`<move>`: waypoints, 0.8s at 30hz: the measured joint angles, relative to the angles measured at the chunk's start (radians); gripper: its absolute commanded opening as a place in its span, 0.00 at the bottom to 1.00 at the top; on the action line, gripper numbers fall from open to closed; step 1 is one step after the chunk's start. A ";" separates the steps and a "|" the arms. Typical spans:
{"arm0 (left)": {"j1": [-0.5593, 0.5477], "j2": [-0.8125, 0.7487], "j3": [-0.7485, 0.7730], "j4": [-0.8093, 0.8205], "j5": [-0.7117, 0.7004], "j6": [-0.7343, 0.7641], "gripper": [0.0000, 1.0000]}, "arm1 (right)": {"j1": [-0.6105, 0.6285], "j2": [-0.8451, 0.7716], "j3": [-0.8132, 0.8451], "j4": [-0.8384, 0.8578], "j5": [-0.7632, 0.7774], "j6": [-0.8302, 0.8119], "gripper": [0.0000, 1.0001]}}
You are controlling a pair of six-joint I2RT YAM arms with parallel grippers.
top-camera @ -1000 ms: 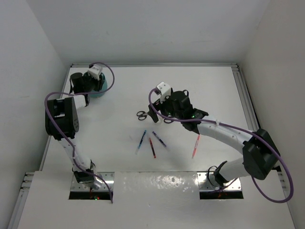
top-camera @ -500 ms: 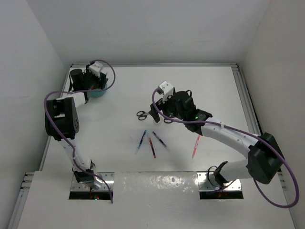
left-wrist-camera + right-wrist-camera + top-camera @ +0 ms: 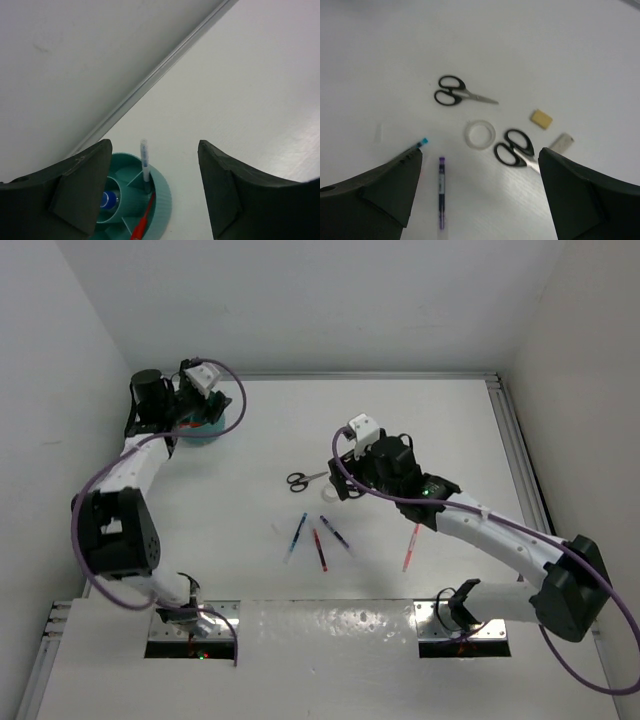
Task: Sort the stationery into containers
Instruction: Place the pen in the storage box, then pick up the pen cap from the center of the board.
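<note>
The sorting was, by my judgement, less than half done. The teal organiser [image 3: 162, 197] stood in the far left corner of the desk [image 3: 450, 430] and held a clear pen [image 3: 144, 162], a red pen [image 3: 142, 225] and the blue-capped bottle [image 3: 106, 199]. The left pincer [image 3: 154, 147] hung above it, spread wide, with nothing in it.

The rest lay loose around the middle of the desk, not yet sorted: one pair of scissors [image 3: 455, 95], a second pair [image 3: 517, 148], the tape roll [image 3: 468, 135], the eraser [image 3: 541, 118], the white piece [image 3: 561, 142] and four pens [image 3: 320, 551] nearer the front edge. The right pincer [image 3: 480, 155] hovered over them, also wide open and empty.
</note>
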 measured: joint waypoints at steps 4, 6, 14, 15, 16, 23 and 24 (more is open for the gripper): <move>-0.101 -0.182 -0.021 -0.151 -0.032 -0.007 0.55 | 0.008 -0.034 -0.025 -0.124 0.068 0.064 0.89; -0.170 -0.258 -0.052 -0.215 -0.061 -0.034 0.50 | 0.008 -0.060 -0.055 -0.182 0.084 0.096 0.87; -0.581 -0.502 -0.369 -0.425 -0.292 -0.245 0.52 | 0.010 -0.175 -0.165 -0.368 0.185 0.298 0.67; -0.623 -0.505 -0.380 -0.447 -0.330 -0.278 0.53 | 0.010 -0.195 -0.179 -0.390 0.207 0.325 0.62; -0.648 -0.503 -0.385 -0.460 -0.354 -0.309 0.52 | 0.010 -0.215 -0.191 -0.412 0.227 0.352 0.58; -0.694 -0.488 -0.397 -0.502 -0.562 -0.550 0.47 | -0.011 -0.323 -0.260 -0.526 0.296 0.525 0.58; -0.689 -0.499 -0.410 -0.485 -0.566 -0.542 0.47 | -0.025 -0.332 -0.269 -0.542 0.297 0.551 0.65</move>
